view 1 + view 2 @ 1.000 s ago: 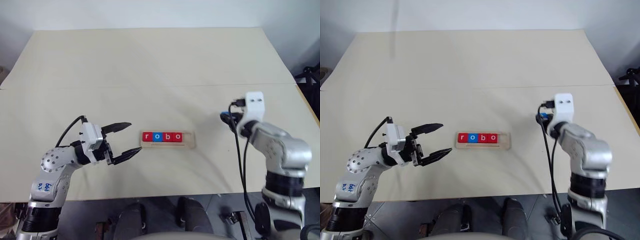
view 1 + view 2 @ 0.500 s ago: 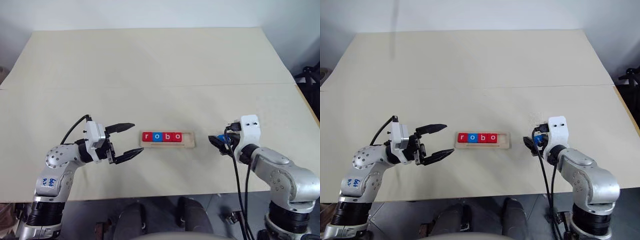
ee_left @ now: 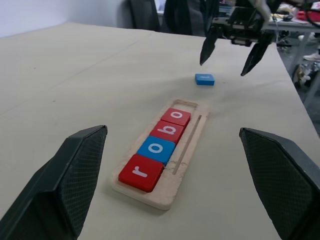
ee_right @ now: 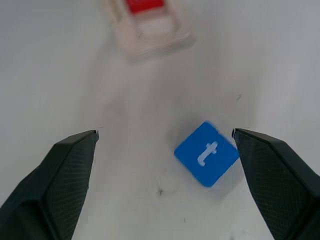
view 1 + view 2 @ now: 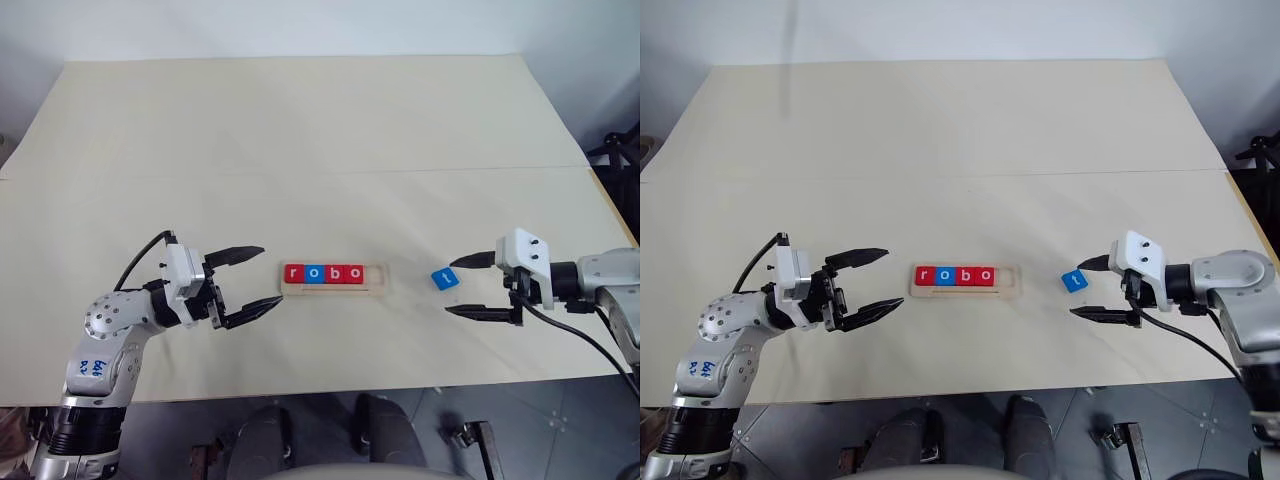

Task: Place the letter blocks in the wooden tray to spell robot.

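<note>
Right gripper [image 5: 468,286] jaws wide apart, empty, blue t block [image 5: 445,279] prob. untouched between; left gripper [image 5: 254,277] also spread, empty.

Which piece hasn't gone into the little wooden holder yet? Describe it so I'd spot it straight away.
Start at the wooden tray in the middle of the table, where four tiles spell "robo" and the right end slot is bare. Off that end, on the table just before the open right gripper, lies a lone blue tile. It is turned askew and bears a white "t".

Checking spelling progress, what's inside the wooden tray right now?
The wooden tray holds four letter blocks reading r, o, b, o; its last slot is bare. Nothing covers them.
</note>
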### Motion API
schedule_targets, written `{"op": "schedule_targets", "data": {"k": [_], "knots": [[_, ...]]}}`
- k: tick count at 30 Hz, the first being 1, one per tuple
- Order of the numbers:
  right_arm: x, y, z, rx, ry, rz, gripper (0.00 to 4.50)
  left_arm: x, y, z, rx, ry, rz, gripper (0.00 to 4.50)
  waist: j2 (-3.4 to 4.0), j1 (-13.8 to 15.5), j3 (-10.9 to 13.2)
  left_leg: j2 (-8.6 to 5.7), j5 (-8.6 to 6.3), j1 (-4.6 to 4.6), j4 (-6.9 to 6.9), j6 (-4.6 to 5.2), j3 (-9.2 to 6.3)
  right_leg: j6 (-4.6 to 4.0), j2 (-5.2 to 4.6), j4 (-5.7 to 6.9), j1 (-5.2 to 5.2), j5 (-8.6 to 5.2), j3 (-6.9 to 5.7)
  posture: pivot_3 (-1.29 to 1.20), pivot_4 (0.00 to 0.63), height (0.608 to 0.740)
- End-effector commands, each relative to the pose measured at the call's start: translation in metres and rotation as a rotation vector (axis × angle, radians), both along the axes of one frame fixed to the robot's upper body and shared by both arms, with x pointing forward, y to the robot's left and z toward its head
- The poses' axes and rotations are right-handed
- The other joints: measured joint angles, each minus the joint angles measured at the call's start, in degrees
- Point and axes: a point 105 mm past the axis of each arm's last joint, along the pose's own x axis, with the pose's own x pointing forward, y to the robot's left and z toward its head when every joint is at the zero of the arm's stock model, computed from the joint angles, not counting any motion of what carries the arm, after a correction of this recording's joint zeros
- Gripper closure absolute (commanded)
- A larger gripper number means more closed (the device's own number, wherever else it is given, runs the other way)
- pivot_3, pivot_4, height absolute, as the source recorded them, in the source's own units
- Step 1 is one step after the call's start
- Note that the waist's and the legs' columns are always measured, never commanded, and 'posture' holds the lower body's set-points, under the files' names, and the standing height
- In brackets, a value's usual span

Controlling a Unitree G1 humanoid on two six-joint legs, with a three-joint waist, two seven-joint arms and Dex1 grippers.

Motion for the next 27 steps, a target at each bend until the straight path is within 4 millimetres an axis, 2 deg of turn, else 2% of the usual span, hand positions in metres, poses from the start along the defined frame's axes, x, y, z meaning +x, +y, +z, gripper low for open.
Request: {"op": "schedule_targets", "data": {"k": [1,8,11,16,18,23,27], "knots": [[0.012,-0.005,-0.001,-0.047,-0.030,0.057,0.02,-0.006,-0.004,0.010,0.015,-0.049,-0.038,0.00,0.00,-0.02,0.00,0.00,0.00,0.00,0.02,0.00,0.01,0.00,0.00,0.01,0.00,0.00,0.01,0.00,0.150,0.740],[0.036,-0.004,-0.011,-0.077,-0.013,0.073,0.02,-0.009,-0.008,0.011,0.013,-0.054,-0.043,0.00,0.01,0.01,0.00,0.02,0.01,0.00,0.03,-0.02,0.03,0.00,0.00,0.02,0.00,0.00,0.01,0.00,0.150,0.740],[0.036,-0.007,-0.016,-0.090,0.038,0.079,0.60,-0.009,-0.008,0.012,0.013,-0.056,-0.041,0.00,0.01,0.05,0.00,0.02,0.01,0.00,0.06,-0.02,0.02,0.00,0.00,0.04,0.02,0.00,0.01,0.00,0.150,0.740],[0.039,-0.004,-0.012,-0.071,0.027,0.095,2.34,-0.010,-0.007,0.012,0.015,-0.056,-0.034,0.00,0.01,0.02,0.00,0.02,0.01,0.00,0.07,-0.02,0.00,0.00,0.00,0.04,0.03,0.00,0.00,0.00,0.150,0.740],[0.041,0.006,-0.003,-0.050,0.004,0.119,3.01,-0.010,-0.006,0.012,0.014,-0.055,-0.030,0.00,0.02,-0.02,0.00,0.03,0.02,0.01,0.07,-0.03,0.00,0.00,0.00,0.05,0.03,0.00,0.00,0.00,0.150,0.740],[0.040,0.054,0.025,0.063,0.009,0.174,3.05,-0.011,-0.004,0.011,0.012,-0.052,-0.022,0.00,0.08,-0.17,0.01,0.06,0.03,0.01,0.07,-0.06,0.03,-0.03,0.00,0.17,-0.07,-0.01,0.05,0.00,0.150,0.740],[0.039,0.088,0.028,0.055,0.019,0.167,3.05,-0.011,-0.006,0.010,0.009,-0.049,-0.023,0.00,0.08,0.00,0.01,0.06,0.03,-0.01,0.08,-0.06,0.01,-0.05,0.00,0.20,-0.07,-0.02,0.03,0.00,0.150,0.740]]}}
